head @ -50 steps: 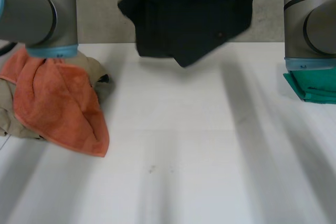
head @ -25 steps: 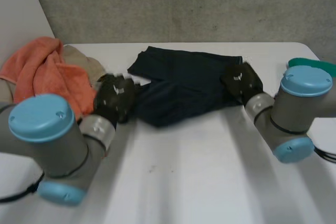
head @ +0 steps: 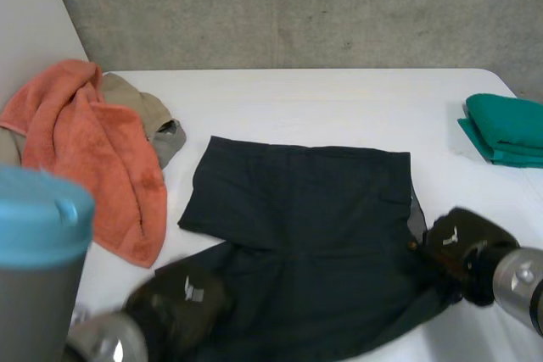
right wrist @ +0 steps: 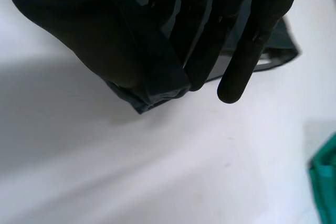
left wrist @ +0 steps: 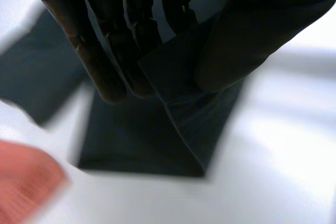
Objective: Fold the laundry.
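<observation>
A dark navy garment [head: 305, 226] lies spread on the white table [head: 339, 108], its near part drawn toward me. My left hand [head: 182, 298] is at its near left corner. In the left wrist view the fingers [left wrist: 113, 51] and thumb [left wrist: 247, 35] pinch a fold of the dark garment [left wrist: 173, 103]. My right hand [head: 462, 247] is at the garment's near right corner. Its wrist view shows the thumb [right wrist: 94, 40] and fingers [right wrist: 220, 35] pinching the dark garment's edge [right wrist: 157, 90] just above the table.
An orange towel [head: 93, 158] lies heaped over a beige garment [head: 140, 112] at the table's left. A folded green cloth [head: 505, 129] sits at the right edge. Bare table lies beyond the dark garment.
Both hands have pulled the dark garment down from the air and toward me, and it now lies spread flat on the table. The arms have dropped to the near edge.
</observation>
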Available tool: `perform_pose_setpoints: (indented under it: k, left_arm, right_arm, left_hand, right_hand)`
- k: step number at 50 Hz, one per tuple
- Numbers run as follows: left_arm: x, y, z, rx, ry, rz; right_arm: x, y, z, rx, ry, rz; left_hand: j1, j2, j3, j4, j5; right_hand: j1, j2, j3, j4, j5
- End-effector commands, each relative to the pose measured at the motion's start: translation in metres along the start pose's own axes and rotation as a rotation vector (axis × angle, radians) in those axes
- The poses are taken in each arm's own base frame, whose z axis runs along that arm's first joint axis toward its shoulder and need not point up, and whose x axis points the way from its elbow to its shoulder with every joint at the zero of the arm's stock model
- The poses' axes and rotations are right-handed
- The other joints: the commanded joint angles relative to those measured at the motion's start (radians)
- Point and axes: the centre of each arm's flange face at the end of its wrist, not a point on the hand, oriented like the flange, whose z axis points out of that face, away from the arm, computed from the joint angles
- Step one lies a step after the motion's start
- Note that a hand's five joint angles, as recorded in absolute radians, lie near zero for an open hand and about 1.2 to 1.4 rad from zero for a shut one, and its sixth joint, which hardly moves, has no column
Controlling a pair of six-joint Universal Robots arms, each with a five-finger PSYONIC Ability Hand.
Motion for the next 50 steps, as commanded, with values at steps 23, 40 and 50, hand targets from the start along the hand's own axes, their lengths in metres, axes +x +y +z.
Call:
perform_pose_setpoints:
  k: [23, 40, 50]
  left_arm:
    - [-0.138, -0.076, 0.224, 0.656, -0.596, 0.057]
    - [-0.117, -0.060, 0.175, 0.652, -0.531, -0.065]
    - [-0.109, -0.053, 0.176, 0.631, -0.505, -0.080]
  right_arm:
    - [0.081, -0.041, 0.200, 0.405, 0.535, 0.156]
    - [0.056, -0.005, 0.116, 0.236, 0.140, 0.568]
    - [0.044, 0.014, 0.145, 0.189, 0.146, 0.555]
  left_hand:
    - [-0.850, -0.901, -0.897, -0.901, -0.881]
    - [-0.976, -1.027, -1.022, -1.027, -1.007]
    - [-0.976, -1.027, -1.022, -1.027, -1.007]
  right_hand:
    - [-0.967, -1.006, -1.026, -1.026, -1.001]
    - [-0.842, -0.882, -0.901, -0.902, -0.876]
    - [-0.064, -0.103, -0.123, -0.123, -0.097]
